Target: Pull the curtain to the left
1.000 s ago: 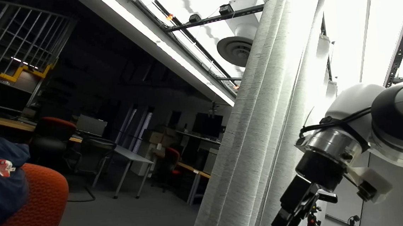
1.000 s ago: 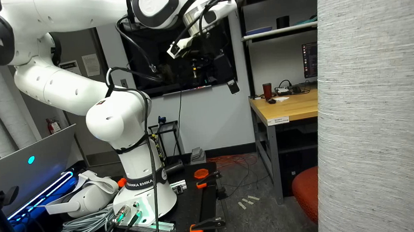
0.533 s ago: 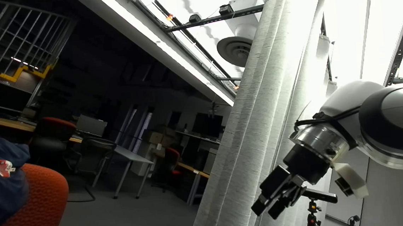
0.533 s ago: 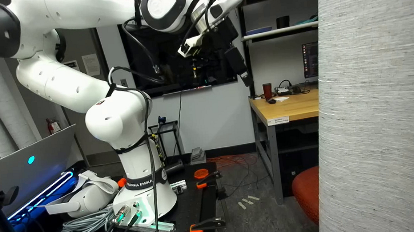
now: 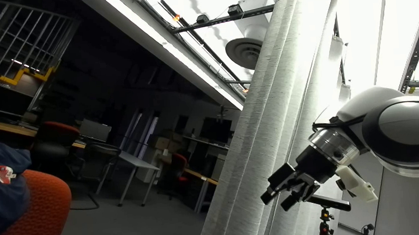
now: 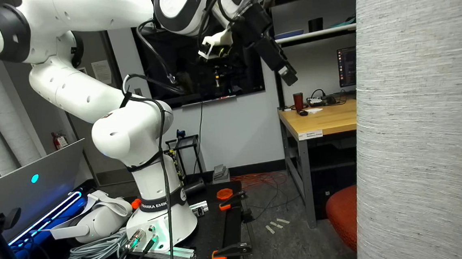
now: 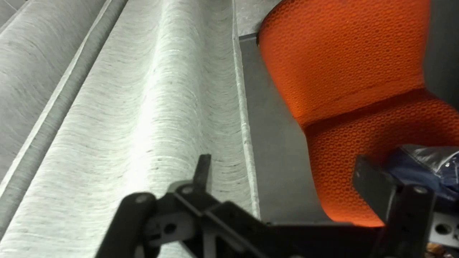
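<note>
The tall white-grey curtain (image 6: 421,116) is hung at the right-hand side of an exterior view, where a gap is shown between its cloth and the gripper (image 7: 282,159). The gripper's fingers (image 7: 373,190) are spread apart; in the wrist view the curtain's side edge is framed between them, one being seen against the folded fabric. Past that edge, an orange mesh chair (image 7: 344,64) is seen, with a dark blue bundle (image 7: 412,168) against it. In an exterior view, a black wall screen (image 6: 201,76) is partly covered by the Franka Panda arm (image 6: 78,95), a wooden desk (image 6: 323,119) is topped by a red tumbler (image 6: 298,101), and a white VR headset (image 6: 105,221) is set beside the arm's base
</note>
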You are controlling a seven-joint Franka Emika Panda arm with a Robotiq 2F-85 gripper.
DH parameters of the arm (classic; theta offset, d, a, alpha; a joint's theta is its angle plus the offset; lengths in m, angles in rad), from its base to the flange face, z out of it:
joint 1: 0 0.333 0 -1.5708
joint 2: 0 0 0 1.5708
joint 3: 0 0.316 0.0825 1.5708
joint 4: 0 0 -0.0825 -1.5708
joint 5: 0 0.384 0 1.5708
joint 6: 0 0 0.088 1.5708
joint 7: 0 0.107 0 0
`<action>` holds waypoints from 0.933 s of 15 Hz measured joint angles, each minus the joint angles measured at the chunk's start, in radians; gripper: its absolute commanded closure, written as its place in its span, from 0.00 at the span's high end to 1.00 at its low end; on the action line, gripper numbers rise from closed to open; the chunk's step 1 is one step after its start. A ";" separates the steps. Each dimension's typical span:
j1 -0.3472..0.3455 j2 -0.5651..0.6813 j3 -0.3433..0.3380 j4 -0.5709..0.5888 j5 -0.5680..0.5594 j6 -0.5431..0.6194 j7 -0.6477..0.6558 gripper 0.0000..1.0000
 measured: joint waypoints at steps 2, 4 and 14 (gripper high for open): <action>-0.020 0.000 0.001 0.002 -0.009 0.057 0.006 1.00; -0.036 0.002 0.008 0.006 -0.012 0.122 0.013 1.00; -0.081 0.059 0.051 0.048 -0.012 0.293 0.090 1.00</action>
